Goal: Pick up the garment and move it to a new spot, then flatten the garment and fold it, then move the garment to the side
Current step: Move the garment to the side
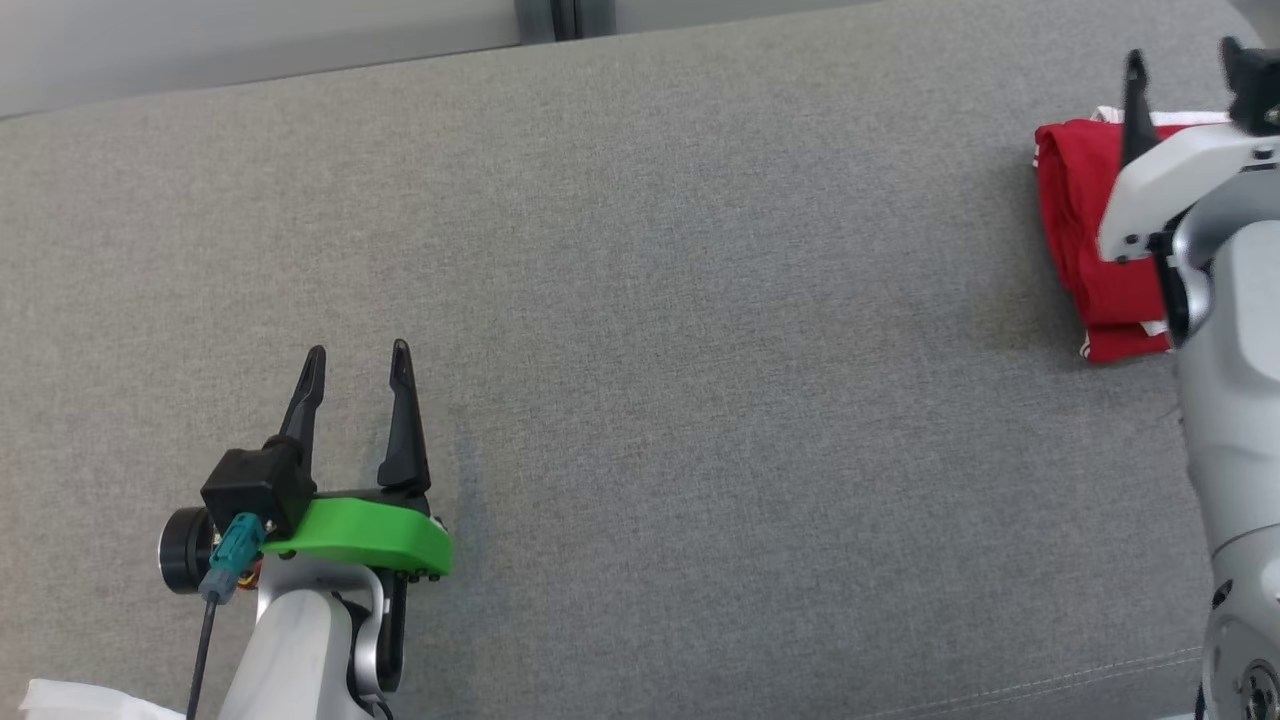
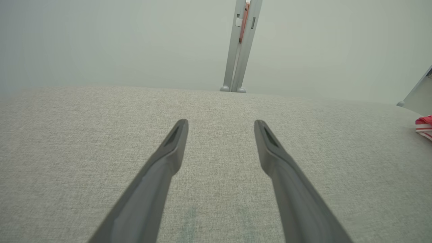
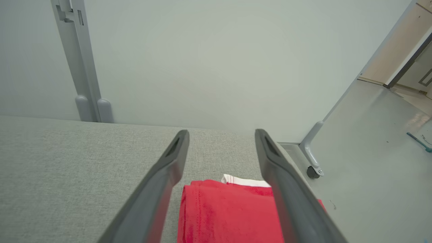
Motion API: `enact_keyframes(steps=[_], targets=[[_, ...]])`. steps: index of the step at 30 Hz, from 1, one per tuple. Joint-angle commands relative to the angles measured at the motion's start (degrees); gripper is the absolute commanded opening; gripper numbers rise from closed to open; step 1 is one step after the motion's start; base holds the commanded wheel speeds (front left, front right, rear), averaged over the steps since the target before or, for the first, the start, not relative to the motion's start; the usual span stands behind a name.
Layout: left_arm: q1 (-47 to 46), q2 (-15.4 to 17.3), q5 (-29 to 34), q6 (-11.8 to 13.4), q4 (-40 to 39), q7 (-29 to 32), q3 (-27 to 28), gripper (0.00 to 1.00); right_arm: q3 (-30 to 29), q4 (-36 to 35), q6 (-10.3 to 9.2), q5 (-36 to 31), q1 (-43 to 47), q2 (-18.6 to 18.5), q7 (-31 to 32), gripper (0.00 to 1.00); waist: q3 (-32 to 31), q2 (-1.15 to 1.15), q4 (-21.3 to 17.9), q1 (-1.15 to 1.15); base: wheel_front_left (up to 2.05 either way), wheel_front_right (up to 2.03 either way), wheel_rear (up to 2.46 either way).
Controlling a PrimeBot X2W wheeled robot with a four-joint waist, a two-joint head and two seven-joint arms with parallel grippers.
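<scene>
Your right gripper (image 1: 1185, 55) stands with its fingers spread wide in the head view, gripping nothing, above the folded red garment (image 1: 1075, 200) at the right edge of the grey fabric surface (image 1: 640, 300). Your left gripper (image 1: 358, 350), equally wide and empty, sits at the lower left, well apart from it. In the left wrist view you see a corner of the garment (image 2: 424, 126) at the far right. In the right wrist view it lies beneath and between the parted fingers (image 3: 162, 179).
</scene>
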Motion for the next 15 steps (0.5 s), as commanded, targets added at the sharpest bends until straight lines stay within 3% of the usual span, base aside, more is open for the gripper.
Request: enact_keyframes(steps=[1,6,15], targets=[[0.67,-0.10,-0.30,0.11,0.34,-0.17,0.50,1.00,1.84,0.49,-0.06,1.45,-0.04,0.97,-1.07,1.00,-2.61,0.00,-0.49,0.00,0.00,0.00,0.00],[2.49,-0.43,-1.45,0.56,1.07,-0.17,1.84,1.00,9.23,-0.03,-0.06,7.68,3.63,3.89,-4.04,1.00,-5.96,0.00,0.15,0.00,0.00,0.00,0.00],[6.70,-0.70,-3.71,1.46,1.36,-0.17,2.85,1.00,13.57,-9.76,-0.06,17.21,16.08,6.33,-6.37,1.00,-10.80,0.00,2.32,0.00,0.00,0.00,0.00]])
